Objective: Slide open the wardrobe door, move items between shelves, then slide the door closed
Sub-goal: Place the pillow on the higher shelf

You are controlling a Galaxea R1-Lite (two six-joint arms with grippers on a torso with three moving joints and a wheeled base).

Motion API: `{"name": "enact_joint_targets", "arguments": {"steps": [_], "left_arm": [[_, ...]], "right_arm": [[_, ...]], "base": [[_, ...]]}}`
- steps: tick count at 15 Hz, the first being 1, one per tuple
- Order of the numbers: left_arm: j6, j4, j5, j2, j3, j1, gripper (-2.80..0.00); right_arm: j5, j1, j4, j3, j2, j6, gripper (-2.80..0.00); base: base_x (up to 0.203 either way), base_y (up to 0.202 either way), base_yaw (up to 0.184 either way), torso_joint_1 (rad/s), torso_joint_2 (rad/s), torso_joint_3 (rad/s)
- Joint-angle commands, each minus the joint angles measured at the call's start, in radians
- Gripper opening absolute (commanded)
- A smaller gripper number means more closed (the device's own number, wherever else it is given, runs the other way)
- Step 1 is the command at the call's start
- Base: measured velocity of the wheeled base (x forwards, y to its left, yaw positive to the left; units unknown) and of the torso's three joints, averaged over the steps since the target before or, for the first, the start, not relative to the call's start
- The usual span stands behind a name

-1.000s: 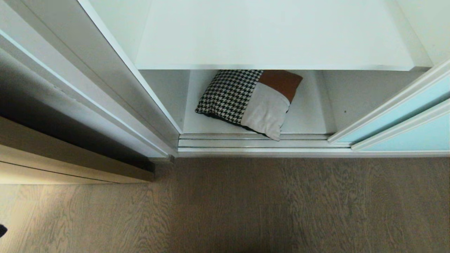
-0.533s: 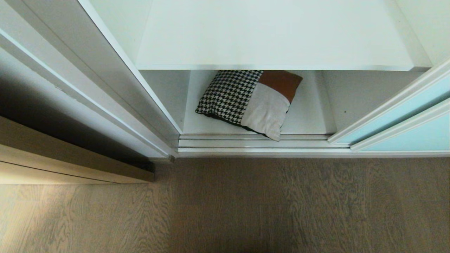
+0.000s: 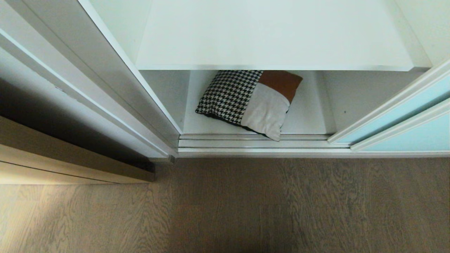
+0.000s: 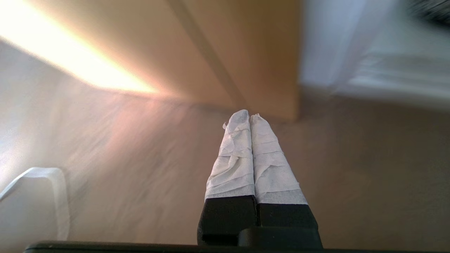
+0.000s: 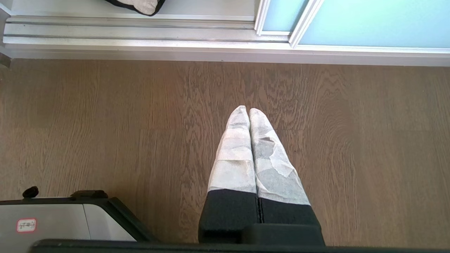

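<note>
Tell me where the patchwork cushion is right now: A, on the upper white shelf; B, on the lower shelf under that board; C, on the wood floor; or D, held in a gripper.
B: the cushion lies on the lower shelf, partly tucked under the upper shelf, with one corner poking out over the door track.

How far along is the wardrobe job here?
Done: sliding wardrobe door stands open. In hand: nothing; left tool and right tool are shut and empty over the floor. Left: cushion lies on the lower shelf, then closing.
</note>
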Motion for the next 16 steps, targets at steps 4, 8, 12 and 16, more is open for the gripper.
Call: {"name": "enact_joint_targets", "arguments": {"steps": [4, 8, 12, 16], "left_arm": [[0.029, 0.082, -0.028, -0.172, 0.040, 0.036, -2.80], [0.074, 0.079, -0.233, -0.242, 0.121, 0.037, -2.80], [0.074, 0.027, -0.417, -0.241, 0.186, 0.037, -2.80], [0.080, 0.086, -0.453, -0.242, 0.187, 0.037, -2.80]], "right_arm": [[0.000, 0.000, 0.000, 0.000, 0.001, 0.000, -2.80], [0.000, 0.000, 0.000, 0.000, 0.001, 0.000, -2.80], [-0.001, -0.001, 0.000, 0.001, 0.001, 0.000, -2.80], [0.000, 0.000, 0.000, 0.001, 0.001, 0.000, -2.80]], "base": [[0.000, 0.000, 0.000, 0.000, 0.00, 0.000], [0.000, 0.000, 0.000, 0.000, 0.00, 0.000], [0.000, 0.000, 0.000, 0.000, 0.00, 0.000], [0.000, 0.000, 0.000, 0.000, 0.00, 0.000]]}}
